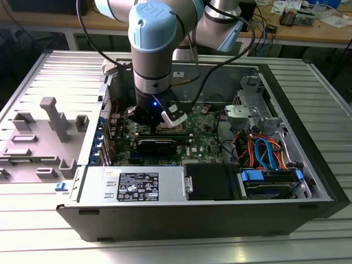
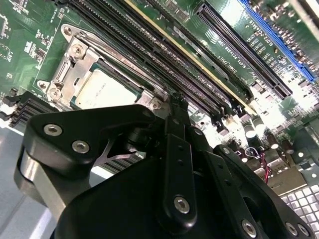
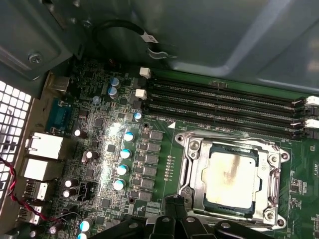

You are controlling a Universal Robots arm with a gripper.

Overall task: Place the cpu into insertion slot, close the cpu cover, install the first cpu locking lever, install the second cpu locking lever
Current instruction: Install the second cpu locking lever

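The cpu (image 3: 232, 174), a silvery square chip, lies flat in the insertion slot (image 3: 224, 209) on the green motherboard (image 3: 159, 164). The cpu cover (image 3: 192, 169), a silver frame with a square window, lies down around the chip. A thin metal lever (image 3: 224, 133) runs along the socket side next to the memory slots. My black gripper (image 3: 174, 203) hovers just off one edge of the socket, fingers together. In the second wrist view the gripper (image 2: 175, 102) points at a corner of the cover (image 2: 75, 59), close to the cpu (image 2: 102, 89). In the exterior view the gripper (image 1: 159, 118) is down inside the case.
Long black memory slots (image 3: 224, 104) run beside the socket. A metal case wall (image 3: 209, 40) rises behind them. A power supply (image 1: 137, 184), a dark drive bay (image 1: 212, 181) and coloured cables (image 1: 264, 154) crowd the case. A grey fixture tray (image 1: 38, 137) lies at the exterior view's left.
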